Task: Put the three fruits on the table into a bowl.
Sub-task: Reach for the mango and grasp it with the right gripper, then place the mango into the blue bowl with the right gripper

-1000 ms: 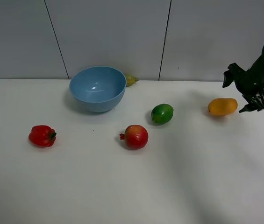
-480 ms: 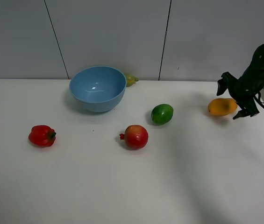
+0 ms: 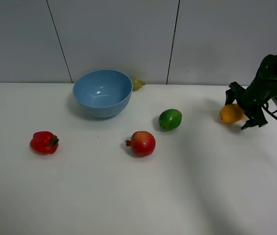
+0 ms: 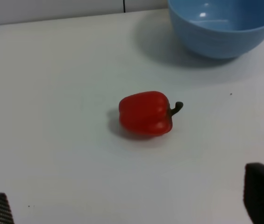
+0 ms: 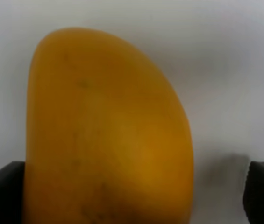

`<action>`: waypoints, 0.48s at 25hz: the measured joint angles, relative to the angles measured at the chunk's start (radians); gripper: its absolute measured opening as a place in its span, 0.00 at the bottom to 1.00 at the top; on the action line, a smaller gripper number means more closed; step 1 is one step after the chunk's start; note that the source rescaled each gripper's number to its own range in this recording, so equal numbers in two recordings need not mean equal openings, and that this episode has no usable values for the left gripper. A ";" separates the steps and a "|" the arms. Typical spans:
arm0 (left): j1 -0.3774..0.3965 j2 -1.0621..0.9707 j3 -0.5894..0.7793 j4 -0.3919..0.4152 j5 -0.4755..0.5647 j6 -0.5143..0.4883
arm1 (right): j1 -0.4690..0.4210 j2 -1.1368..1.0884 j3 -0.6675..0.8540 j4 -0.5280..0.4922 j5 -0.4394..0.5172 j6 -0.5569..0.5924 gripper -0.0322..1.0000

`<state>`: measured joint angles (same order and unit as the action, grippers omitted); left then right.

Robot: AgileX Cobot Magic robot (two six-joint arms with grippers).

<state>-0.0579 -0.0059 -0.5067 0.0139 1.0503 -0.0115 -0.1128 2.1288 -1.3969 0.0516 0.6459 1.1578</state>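
The orange-yellow mango [image 3: 230, 113] lies on the white table [image 3: 128, 196] at the far right. My right gripper [image 3: 242, 107] is lowered over it, open, with one finger on each side. In the right wrist view the mango [image 5: 108, 130] fills the frame between the fingertips of that gripper [image 5: 132, 193], with a gap on one side. The red pomegranate [image 3: 142, 143] and the green fruit [image 3: 170, 119] lie mid-table. The light-blue bowl [image 3: 102, 93] stands empty at the back. My left gripper [image 4: 129, 200] is open and empty, and does not show in the high view.
A red bell pepper [image 3: 43, 142] lies at the left, in front of my left gripper in the left wrist view [image 4: 146, 113], with the bowl [image 4: 223, 32] beyond it. A small yellow-green fruit [image 3: 137, 84] sits behind the bowl. A grey wall backs the table.
My right gripper has come down and leftward from above the table's right edge onto the mango, now straddling it. The fruits and bowl have not moved.
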 joint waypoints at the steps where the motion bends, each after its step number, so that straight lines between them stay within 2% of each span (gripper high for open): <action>1: 0.000 0.000 0.000 0.000 0.000 0.000 | 0.000 0.000 0.000 0.001 -0.006 0.000 0.70; 3: 0.000 0.000 0.000 0.000 0.000 0.000 | 0.000 0.003 0.000 0.001 -0.019 0.000 0.56; 5: 0.000 0.000 0.000 0.000 0.000 0.000 | 0.000 0.004 0.000 0.002 -0.027 0.000 0.26; 6: 0.000 0.000 0.000 0.000 0.000 0.000 | 0.000 0.004 0.000 0.003 -0.027 0.000 0.03; 9: 0.000 0.000 0.000 0.000 0.000 0.000 | 0.002 0.004 0.000 0.002 -0.026 -0.008 0.06; 12: 0.000 0.000 0.000 0.000 0.000 0.000 | 0.007 0.004 0.000 0.002 -0.026 -0.064 0.06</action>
<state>-0.0579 -0.0059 -0.5067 0.0139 1.0503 -0.0115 -0.1055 2.1331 -1.3969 0.0531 0.6204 1.0939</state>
